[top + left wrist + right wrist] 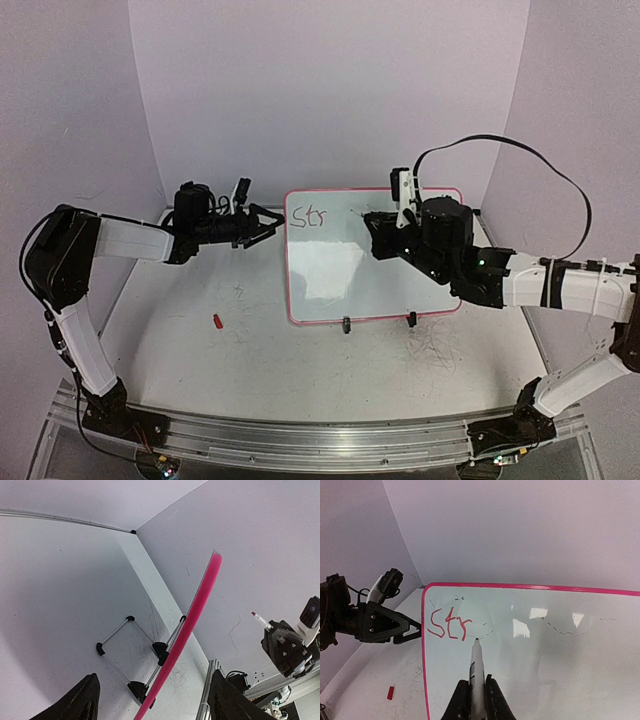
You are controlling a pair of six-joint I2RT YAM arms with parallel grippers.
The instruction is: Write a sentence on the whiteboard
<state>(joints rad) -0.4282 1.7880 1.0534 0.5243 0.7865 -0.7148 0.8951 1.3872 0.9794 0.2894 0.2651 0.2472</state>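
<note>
Pink-rimmed flat white rectangular whiteboard (330,290) (545,670) (192,615) stands tilted near the middle of the scuffed white counter (300,370), propped on two small black clip feet (346,324) at its near edge. Left wrist view: thin wire stand (117,645) behind the board.

Sentence (307,217) (449,625): only three red letters, "Str", in the board's far left corner. Rest of the board face unwritten apart from faint grey dashes.

Right gripper (372,230) (475,700): over the far part of the board, fingers closed tight on a white-barrelled marker pen (476,665). Pen points away from the wrist; tip is held clear of the board face, just right of the "r". No actual contact.

Left gripper (275,226) (155,675): at the board's left edge, level with the letters. Fingers spread wide, holding nothing. Left wrist view shows the pink rim edge-on in the gap between them. Right wrist view puts one fingertip just beside the rim; touching or not, cannot tell.

Small red cap-like piece (217,321) (390,692) lies on the counter, left of the board, well apart from both grippers.
</note>
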